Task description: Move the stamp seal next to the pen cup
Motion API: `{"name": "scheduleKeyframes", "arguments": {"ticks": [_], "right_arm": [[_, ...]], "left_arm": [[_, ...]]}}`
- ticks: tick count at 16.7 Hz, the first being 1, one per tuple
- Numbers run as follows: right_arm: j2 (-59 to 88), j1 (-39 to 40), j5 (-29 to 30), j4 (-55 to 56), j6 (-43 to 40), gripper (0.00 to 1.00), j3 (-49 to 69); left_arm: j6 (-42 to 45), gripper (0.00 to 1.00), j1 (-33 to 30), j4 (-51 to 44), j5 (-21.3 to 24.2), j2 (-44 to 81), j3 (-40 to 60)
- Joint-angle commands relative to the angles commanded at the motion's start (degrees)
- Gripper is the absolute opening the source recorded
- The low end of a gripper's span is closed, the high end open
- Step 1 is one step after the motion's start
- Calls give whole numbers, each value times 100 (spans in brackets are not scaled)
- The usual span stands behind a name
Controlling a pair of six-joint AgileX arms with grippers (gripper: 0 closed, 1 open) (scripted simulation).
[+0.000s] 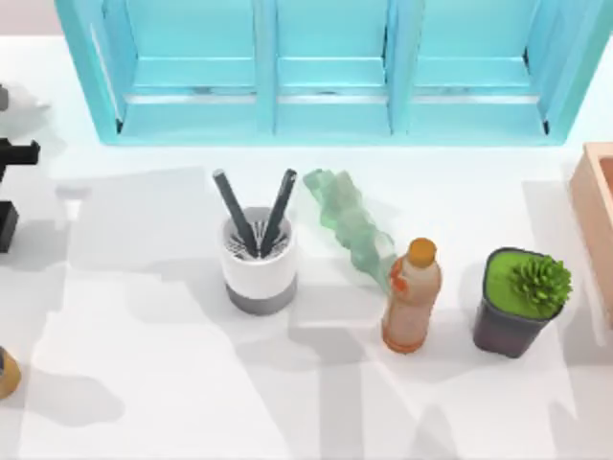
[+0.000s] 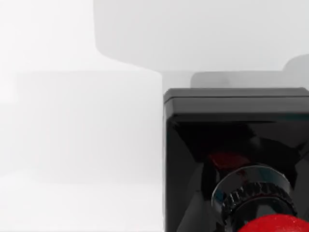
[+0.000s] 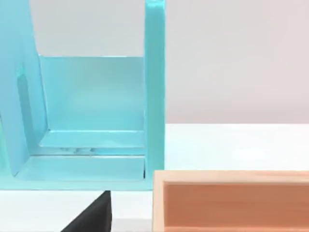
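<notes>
Glossy black square-based stamp seal [image 2: 236,145] with ribbed chrome-like collar and shiny red knob, reflections seen on its faces | matt white cylindrical pen cup [image 1: 259,264] with grey band | smooth matt white table [image 1: 144,383] | satin turquoise shelf unit [image 1: 326,67] | matt peach box [image 3: 231,203]

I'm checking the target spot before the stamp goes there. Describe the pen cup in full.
The pen cup is a white cylinder with a grey band around its bottom and a perforated top. Two black pens stand in it, leaning apart in a V. It looks like smooth plastic. It stands upright on the white table, left of centre in the top view, in front of the blue shelf. Nothing else touches it.
</notes>
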Motion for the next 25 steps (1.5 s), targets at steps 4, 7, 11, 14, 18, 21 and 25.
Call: {"name": "scheduleKeyframes", "arguments": {"ticks": [4,7,11,14,18,21,25], "right_arm": [[0,0,0,0,0,100,0],[0,0,0,0,0,100,0],[0,0,0,0,0,100,0],[0,0,0,0,0,100,0],[0,0,0,0,0,100,0],[0,0,0,0,0,100,0],[0,0,0,0,0,100,0]], "left_arm": [[-763,0,-769,-1286,-2,-80,1153],[-1356,0,-1368,-2223,-6,-183,1963],[-1697,0,-1707,-2637,-6,-268,2368],[-1683,0,-1684,-2623,0,-248,2355],[-2080,0,-2073,-2489,6,-611,1930],[-2724,0,-2698,-2307,11,-1145,1110],[-3182,0,-3152,-2174,15,-1546,634]]}}
